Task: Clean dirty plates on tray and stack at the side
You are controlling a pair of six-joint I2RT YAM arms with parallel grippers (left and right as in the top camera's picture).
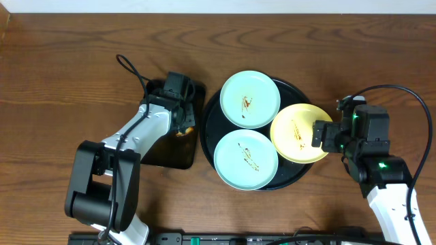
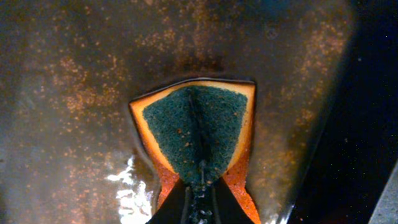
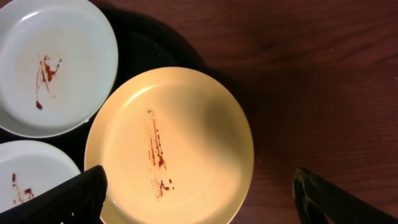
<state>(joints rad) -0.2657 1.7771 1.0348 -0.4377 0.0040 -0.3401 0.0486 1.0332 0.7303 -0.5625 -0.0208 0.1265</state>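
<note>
Left fingers (image 2: 171,208) pinched shut on sponge (image 2: 193,130), small tray (image 1: 160,153), left-centre. Right fingers (image 3: 74,196) wide, empty, over yellow plate (image 3: 171,146) at round tray's (image 1: 211,112) right edge. Lift sponge straight; steady plate before wiping.

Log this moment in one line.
left gripper: shut on sponge in rectangular tray | right gripper: open above yellow plate | green plates: smeared too, both on round tray | stacked: none

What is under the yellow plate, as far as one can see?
The yellow plate lies with its left part over the black tray, its right part over the wooden table. How it rests there is hidden.
</note>
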